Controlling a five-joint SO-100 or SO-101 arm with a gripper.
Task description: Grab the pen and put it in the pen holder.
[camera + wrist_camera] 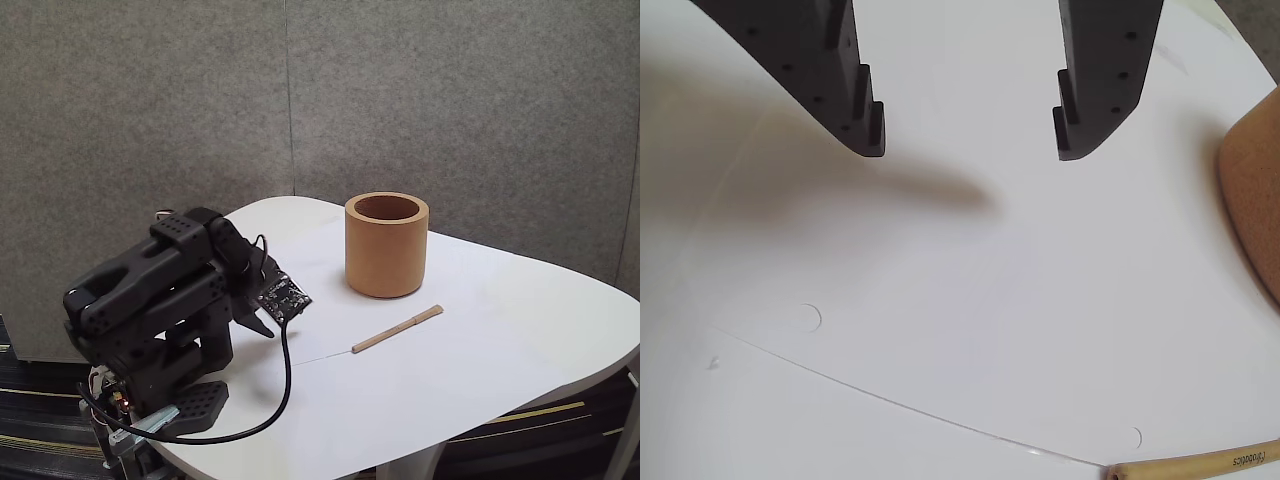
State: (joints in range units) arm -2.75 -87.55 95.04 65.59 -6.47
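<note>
The gripper (970, 135) is seen partly open and empty in the wrist view, its two black, stepped plastic fingers (855, 95) hanging above bare white tabletop with nothing between them. The pen (1195, 464) lies beyond and to the right of the fingertips in that view, well apart from them, its butt end just entering at the lower edge; its long axis runs nearly along the jaws' closing line rather than across it, so a closing stroke over its shaft looks feasible only once the arm is reached forward and the gripper turned. In the fixed view the pen (397, 329) is shown as a thin, straight, pale wood-coloured stick lying flat on the table (520, 360), between the folded arm and the pen holder (386, 245), nearer the holder but not touching it. The holder is a squat, thick-walled, matte tan-orange cylinder standing upright, open at the top, farther from the gripper than the pen is.
</note>
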